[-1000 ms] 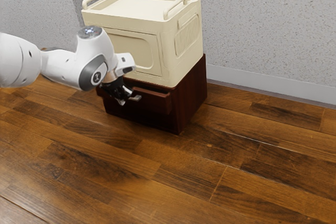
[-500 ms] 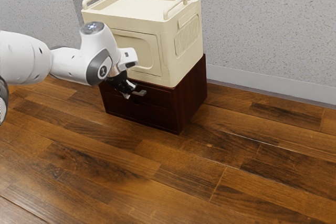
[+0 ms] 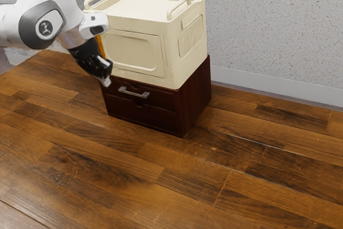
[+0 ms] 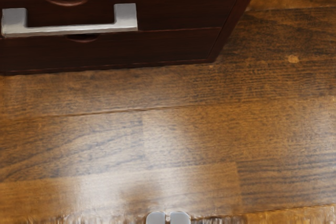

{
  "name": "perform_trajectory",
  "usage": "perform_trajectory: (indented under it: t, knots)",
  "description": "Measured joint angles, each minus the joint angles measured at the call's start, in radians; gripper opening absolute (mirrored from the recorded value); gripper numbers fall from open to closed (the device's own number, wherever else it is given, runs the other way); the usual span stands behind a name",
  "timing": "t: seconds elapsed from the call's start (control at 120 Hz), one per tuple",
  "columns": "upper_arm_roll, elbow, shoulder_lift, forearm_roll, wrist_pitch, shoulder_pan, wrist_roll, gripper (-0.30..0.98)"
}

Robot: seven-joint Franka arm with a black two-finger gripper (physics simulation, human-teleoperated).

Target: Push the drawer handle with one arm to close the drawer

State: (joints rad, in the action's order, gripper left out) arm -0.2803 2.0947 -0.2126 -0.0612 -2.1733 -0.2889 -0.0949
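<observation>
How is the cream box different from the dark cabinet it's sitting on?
The cream box is pale, while the dark cabinet is deep reddish brown. The box has two loop handles on top; the cabinet has a silvery pull on its upper drawer. The box's front shows one broad panel, the cabinet's two stacked drawer fronts. Both are boxy, and neither has a drawer or door standing open.

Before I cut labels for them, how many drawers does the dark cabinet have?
2: the upper drawer, with the silver handle on its front, and the lower drawer directly beneath. Any on the cabinet's far sides would be hidden.
</observation>
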Motion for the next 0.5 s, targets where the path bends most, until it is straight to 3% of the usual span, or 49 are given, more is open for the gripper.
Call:
perform_trajectory:
  t: [0.192,0.325,0.5]
  knots:
    - [0.044,-0.174,-0.052,0.120,0.390,-0.002,0.097,-0.05]
    - [0.012,-0.198,-0.041,0.097,0.542,0.000,0.141,0.01]
    - [0.040,-0.257,-0.009,0.081,0.651,-0.001,0.188,0.34]
